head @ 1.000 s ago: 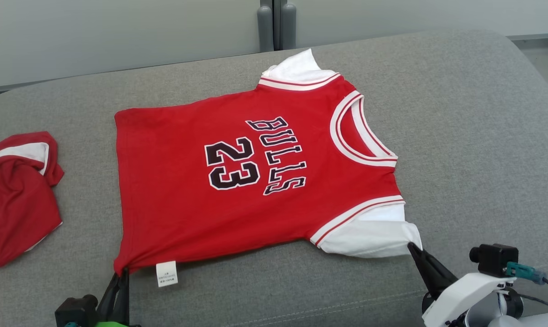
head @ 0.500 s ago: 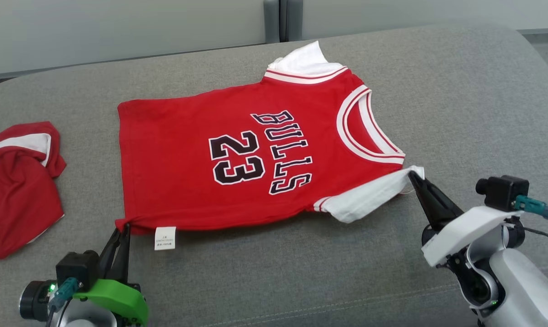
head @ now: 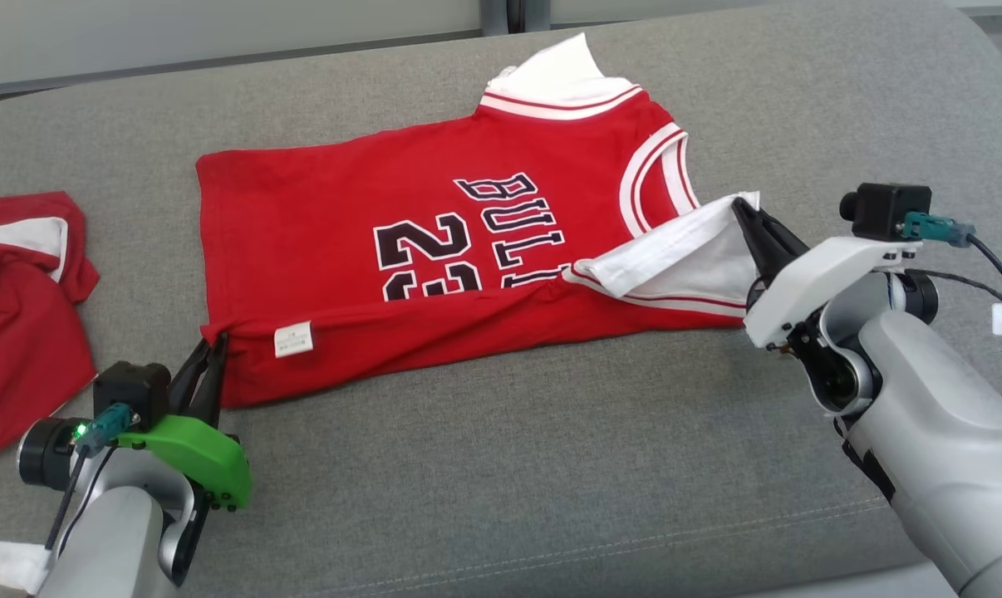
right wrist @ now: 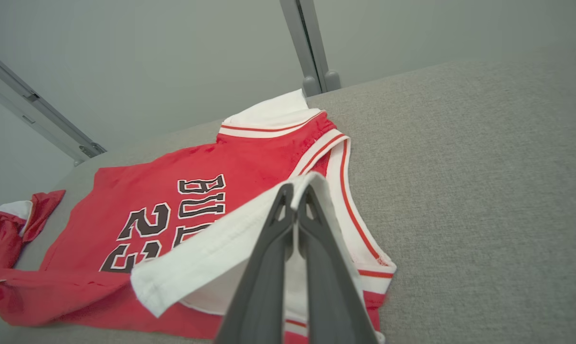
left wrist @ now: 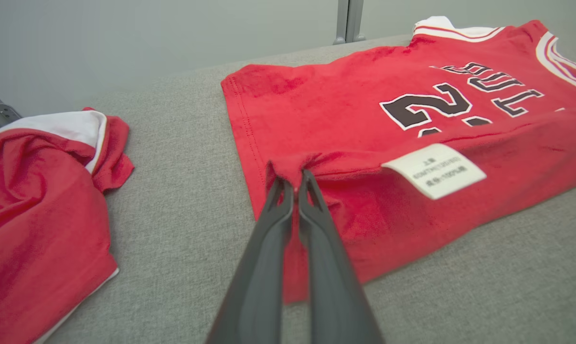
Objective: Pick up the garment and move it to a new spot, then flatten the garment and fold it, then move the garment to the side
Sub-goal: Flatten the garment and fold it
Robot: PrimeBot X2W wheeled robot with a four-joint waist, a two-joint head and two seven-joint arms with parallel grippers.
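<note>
You have the left tool (head: 217,342) at 7 o'clock clamped on the hem corner of the garment (head: 302,216), and the right tool (head: 740,206) at 3 o'clock pinching its white sleeve (head: 675,247). The garment lies flat on the cushion (head: 551,465), its near edge turned over. The folding has only just begun, and moving it aside remains.

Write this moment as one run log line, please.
step: fold | left end effector: shut on Bulls jersey hem corner | right end effector: shut on white sleeve | near edge: folded partly over number 23

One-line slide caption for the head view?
Left pincer and right pincer hold the red jersey with its near edge folded over.
</note>
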